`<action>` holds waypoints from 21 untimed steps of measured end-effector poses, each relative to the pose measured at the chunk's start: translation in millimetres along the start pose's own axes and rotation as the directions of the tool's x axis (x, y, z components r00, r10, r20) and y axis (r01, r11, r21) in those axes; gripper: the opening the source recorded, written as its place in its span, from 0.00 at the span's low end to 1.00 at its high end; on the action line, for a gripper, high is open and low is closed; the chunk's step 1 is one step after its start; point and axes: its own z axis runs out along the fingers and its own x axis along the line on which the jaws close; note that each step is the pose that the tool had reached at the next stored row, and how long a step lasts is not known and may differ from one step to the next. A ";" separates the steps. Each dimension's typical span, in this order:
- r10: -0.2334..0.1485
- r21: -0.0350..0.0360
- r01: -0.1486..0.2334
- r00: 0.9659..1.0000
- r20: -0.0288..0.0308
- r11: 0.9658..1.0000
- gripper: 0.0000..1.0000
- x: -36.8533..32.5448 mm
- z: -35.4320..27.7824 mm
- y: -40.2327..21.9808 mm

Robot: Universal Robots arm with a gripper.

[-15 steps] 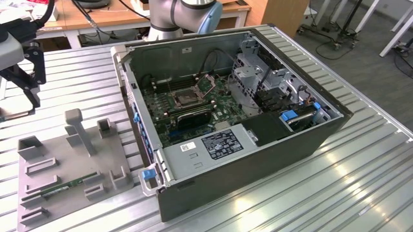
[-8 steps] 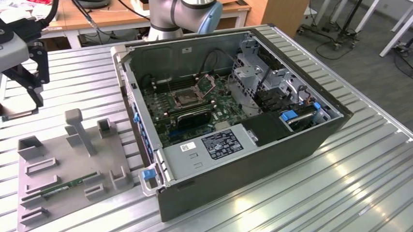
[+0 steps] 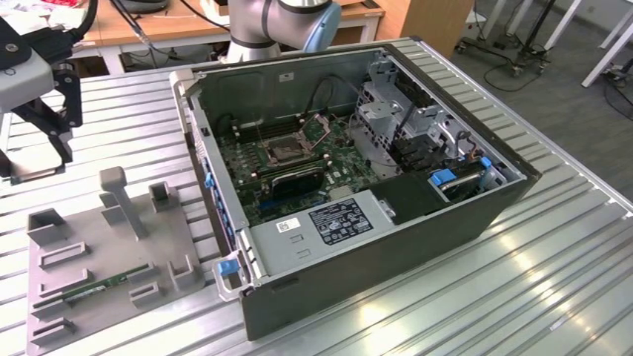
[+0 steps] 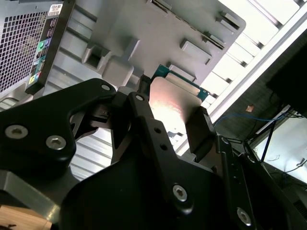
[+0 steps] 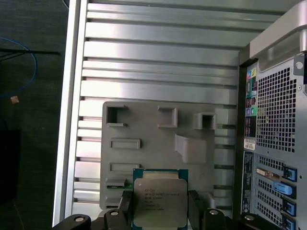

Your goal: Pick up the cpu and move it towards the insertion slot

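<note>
Grip on the cpu point(image 5: 159, 201) tight, by the look of both wrist views: gripper point(image 5: 159, 197) clamped on it, black fingers point(image 5: 194, 207) pressed to two side edges, no gap at either one. Shiny metal top facing the camera in the first wrist view, lying flat and straight between the fingers. Hanging in the air over the grey tray point(image 5: 153, 124), not touching it. Down in that tray, a thin green stick point(image 3: 99, 285) in one of the grooves. In the exterior view, held up high over the bench point(image 3: 554, 282) edge on the exterior view's left, well apart from the open case point(image 3: 396, 237) in the bench's middle. Inside the case, on the green board point(image 3: 346, 174), the slot point(image 3: 282, 150): a dark square in a silver frame, open to the top. Picking up done, judging by the clear air under the cpu. Carrying toward the slot in hand now, and hardly begun, judging by the long way between the two. Calls for a firm, level hold, with no tipping and no slipping. Calls for a path across the bench, high enough to clear the case's near wall. Calls for care near the wires and metal cages close to the slot. Calls also for turning the cpu square to the slot's frame, corner to corner.
</note>
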 end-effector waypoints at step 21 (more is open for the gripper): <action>0.000 0.000 0.000 1.000 0.000 1.000 0.55 -5.3 0.0 -0.3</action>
